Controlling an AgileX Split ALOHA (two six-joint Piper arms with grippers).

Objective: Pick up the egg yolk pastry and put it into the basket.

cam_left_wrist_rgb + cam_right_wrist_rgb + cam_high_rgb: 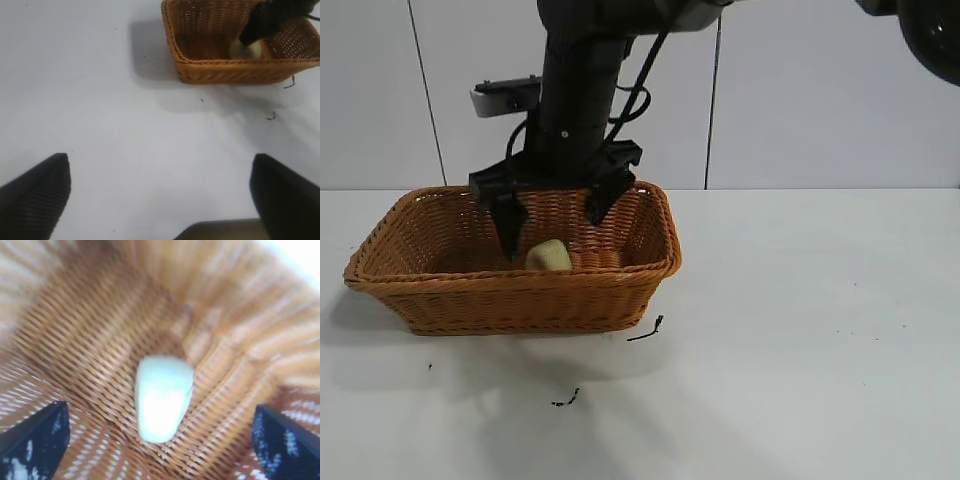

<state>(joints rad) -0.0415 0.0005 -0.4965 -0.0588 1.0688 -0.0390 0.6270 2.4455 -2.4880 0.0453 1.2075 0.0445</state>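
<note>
The egg yolk pastry (548, 256) lies loose on the floor of the orange-brown wicker basket (520, 282), tipped on its side. My right gripper (555, 220) hangs just above it inside the basket, open, one finger on each side and not touching it. In the right wrist view the pastry (162, 397) rests on the weave (90, 330) between the spread fingers of the right gripper (160, 440). My left gripper (160, 195) is open and empty over bare table, far from the basket (225, 64). It is out of the exterior view.
The basket stands at the left of the white table (800, 320). Two small dark scraps (648, 330) (567, 398) lie on the table in front of it. A pale wall rises behind the table.
</note>
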